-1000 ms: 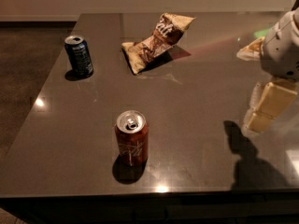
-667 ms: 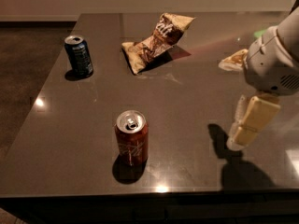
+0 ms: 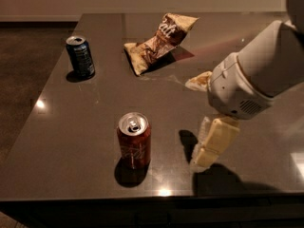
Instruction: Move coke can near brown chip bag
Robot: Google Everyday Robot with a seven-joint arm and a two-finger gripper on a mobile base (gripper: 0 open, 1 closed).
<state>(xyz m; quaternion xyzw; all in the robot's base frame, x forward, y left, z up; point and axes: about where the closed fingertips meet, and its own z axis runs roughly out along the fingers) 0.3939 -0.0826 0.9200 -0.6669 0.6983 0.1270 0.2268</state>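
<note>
- A dark, glossy tabletop [image 3: 71,141] fills the view, with a pale wall behind its far edge and dim floor off at 9 o'clock.
- The coke can [image 3: 134,141] stands upright near the tabletop's front edge, at about 6 o'clock. Its silver top faces up, so its long axis is vertical.
- The brown chip bag [image 3: 159,42] lies well apart from the can, at about 12 to 1 o'clock from it, toward the far edge. Its length slants from near-left to far-right.
- The claw [image 3: 211,146] hangs low over the tabletop, near the can but not touching it. The can lies at 9 o'clock from the claw.
- The claw is fully open. It has nothing of the task in it, since dark tabletop shows between it and the can.
- The white wrist housing [image 3: 237,89] rises from the claw toward 1 o'clock.
- A dark blue can [image 3: 80,56] stands upright at about 11 o'clock from the coke can, near the left edge.
- My judgement: the grasp is not yet made, and the coming move is a sideways reach toward 9 o'clock.
</note>
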